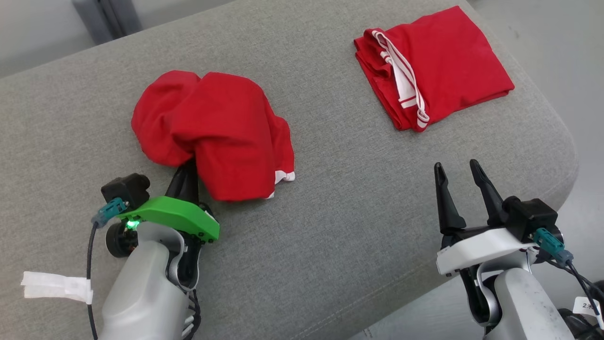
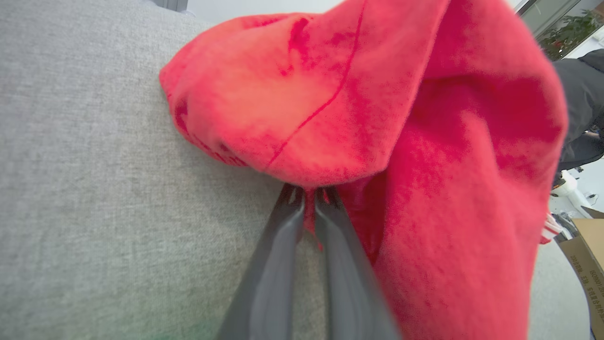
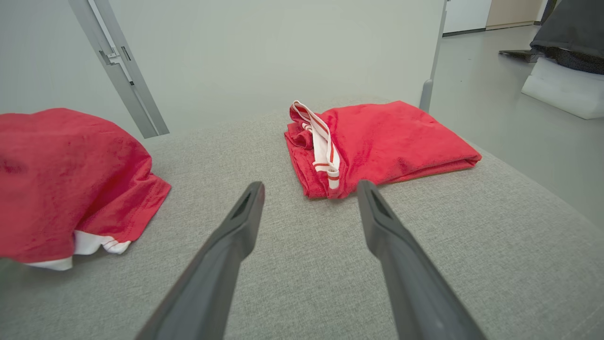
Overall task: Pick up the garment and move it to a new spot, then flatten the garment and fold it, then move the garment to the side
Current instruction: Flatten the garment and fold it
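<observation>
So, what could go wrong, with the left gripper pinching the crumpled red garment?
The left gripper holds only a small fold at the near edge of the crumpled garment; it may slip out on lifting. Lifted from one point, the bunched cloth may hang twisted. The folded garment lies nearby; a wide move could disturb it.

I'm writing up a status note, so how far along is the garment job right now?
Done: one folded garment lies at the far right. In hand: the left gripper is shut on the crumpled garment; the right gripper is open, empty. Left: moving, flattening, folding, setting aside.
</observation>
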Controlling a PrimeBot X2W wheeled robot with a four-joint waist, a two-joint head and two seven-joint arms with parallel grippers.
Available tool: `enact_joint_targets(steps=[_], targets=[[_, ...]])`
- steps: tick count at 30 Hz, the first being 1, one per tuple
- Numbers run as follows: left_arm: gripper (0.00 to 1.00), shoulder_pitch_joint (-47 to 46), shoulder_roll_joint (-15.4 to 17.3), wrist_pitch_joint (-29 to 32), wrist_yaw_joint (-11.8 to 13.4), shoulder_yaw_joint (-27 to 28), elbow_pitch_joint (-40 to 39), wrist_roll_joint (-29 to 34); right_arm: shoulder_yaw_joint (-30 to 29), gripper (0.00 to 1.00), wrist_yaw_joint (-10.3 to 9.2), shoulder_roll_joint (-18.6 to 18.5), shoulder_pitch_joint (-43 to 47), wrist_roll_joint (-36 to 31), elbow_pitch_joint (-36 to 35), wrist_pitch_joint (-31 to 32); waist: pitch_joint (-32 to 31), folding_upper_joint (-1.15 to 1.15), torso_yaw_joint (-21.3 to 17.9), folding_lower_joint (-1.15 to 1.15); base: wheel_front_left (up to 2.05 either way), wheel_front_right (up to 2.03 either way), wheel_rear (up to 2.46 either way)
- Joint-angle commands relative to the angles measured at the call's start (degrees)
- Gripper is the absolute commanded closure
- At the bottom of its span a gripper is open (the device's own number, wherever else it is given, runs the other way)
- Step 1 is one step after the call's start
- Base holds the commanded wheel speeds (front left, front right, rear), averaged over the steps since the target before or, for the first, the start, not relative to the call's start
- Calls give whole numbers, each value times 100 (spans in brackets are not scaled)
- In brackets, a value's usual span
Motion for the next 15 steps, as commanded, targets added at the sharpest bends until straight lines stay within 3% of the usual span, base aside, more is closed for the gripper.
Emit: enact_joint_targets(steps=[1,8,15], targets=[[100,-79,13,-62,-37,48,-150,-151,-12,0,-5,1,72,-70,-15,-25,-94,0,101,0,0,0,0],[100,-60,11,-91,-83,-250,-1291,-498,-25,0,-5,0,112,-173,38,-26,-354,0,361,0,0,0,0],[100,-508,11,199,-31,-1076,-2215,-799,60,0,-5,-1,151,-129,103,-25,-571,0,440,0,0,0,0]])
